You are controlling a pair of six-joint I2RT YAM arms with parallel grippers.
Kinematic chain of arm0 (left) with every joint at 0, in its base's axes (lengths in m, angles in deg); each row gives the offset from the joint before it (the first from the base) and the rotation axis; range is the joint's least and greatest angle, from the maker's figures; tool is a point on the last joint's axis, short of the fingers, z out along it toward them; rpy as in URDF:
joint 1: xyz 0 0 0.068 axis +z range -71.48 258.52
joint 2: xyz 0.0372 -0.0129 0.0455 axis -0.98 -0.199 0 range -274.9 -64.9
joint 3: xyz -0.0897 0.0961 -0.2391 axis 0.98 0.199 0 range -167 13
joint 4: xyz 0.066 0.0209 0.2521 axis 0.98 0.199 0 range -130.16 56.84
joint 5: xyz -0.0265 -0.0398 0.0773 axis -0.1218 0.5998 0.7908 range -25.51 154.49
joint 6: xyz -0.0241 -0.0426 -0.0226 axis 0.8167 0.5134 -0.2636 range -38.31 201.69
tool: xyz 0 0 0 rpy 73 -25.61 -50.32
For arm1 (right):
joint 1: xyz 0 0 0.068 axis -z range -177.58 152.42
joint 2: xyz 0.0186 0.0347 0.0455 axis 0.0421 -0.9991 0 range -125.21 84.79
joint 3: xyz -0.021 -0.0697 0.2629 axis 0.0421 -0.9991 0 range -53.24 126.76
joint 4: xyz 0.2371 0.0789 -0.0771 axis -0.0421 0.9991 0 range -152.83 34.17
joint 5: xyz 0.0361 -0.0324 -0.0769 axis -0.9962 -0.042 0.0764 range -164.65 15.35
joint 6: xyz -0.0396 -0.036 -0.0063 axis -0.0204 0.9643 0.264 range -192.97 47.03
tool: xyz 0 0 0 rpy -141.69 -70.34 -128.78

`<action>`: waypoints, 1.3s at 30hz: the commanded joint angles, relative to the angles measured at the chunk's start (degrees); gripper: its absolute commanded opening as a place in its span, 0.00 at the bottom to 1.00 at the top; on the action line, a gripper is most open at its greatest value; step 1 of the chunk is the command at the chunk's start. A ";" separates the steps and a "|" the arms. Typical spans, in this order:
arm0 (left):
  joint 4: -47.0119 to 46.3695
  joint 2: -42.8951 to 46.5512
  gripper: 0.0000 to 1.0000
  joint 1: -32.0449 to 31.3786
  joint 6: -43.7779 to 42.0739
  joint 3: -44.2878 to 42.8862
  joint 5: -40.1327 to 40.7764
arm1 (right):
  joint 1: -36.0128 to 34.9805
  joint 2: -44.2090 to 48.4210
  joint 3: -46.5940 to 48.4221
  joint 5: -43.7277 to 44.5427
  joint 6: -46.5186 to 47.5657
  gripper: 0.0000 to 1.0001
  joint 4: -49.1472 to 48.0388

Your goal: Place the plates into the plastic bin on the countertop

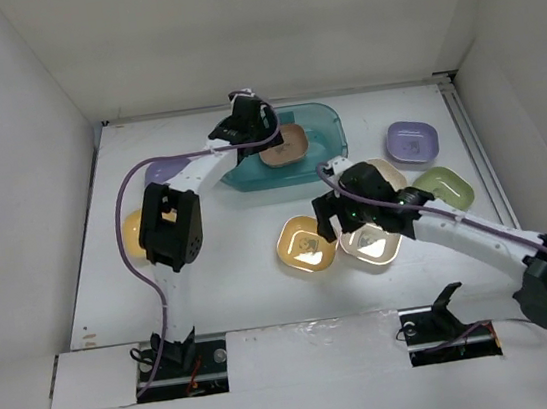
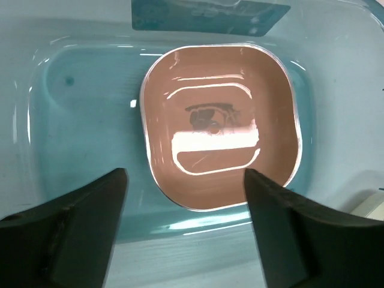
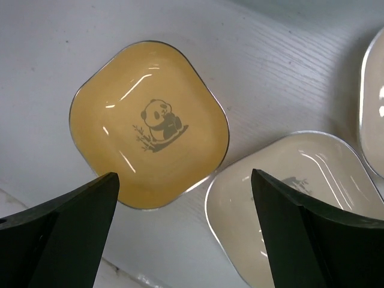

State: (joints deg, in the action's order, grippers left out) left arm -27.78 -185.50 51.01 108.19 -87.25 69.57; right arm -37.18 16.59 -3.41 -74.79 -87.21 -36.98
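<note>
white countertop (image 1: 232,270) seen from above. the left gripper (image 2: 186,180) hangs over the teal bin (image 2: 78,108), its fingers apart and holding nothing. a pink plate (image 2: 219,126) lies flat inside the bin, just beyond the fingertips. the right gripper (image 3: 184,177) hovers wide open and empty above a yellow plate (image 3: 150,120), which sits just beside a cream plate (image 3: 294,192). a lavender plate (image 1: 411,141) and a green plate (image 1: 443,187) rest on the countertop to the right of the bin.

The plastic bin (image 2: 78,120) is translucent teal, smooth and shiny. The pink plate (image 2: 219,123) inside the bin is glossy plastic with bright highlights. The yellow plate (image 3: 150,123) and cream plate (image 3: 300,192) gleam likewise. The white desk (image 3: 288,72) looks matt and finely grained.
</note>
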 commanded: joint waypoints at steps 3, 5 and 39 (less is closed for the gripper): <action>-0.43 8.25 0.91 0.26 1.97 0.92 0.80 | -1.01 -8.51 1.68 -0.83 2.98 0.96 -12.30; 0.36 10.89 1.00 0.26 2.50 2.07 2.11 | -1.01 -12.99 2.64 -1.52 3.78 0.95 -14.59; 11.53 54.06 1.00 25.20 25.26 44.77 17.25 | 5.30 -27.66 37.08 0.24 0.62 0.00 -4.22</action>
State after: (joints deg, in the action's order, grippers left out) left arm -14.89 -135.31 71.34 128.50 -46.44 85.83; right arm -36.06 -7.00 28.85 -73.74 -86.14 -42.25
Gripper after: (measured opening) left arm 0.993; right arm 0.052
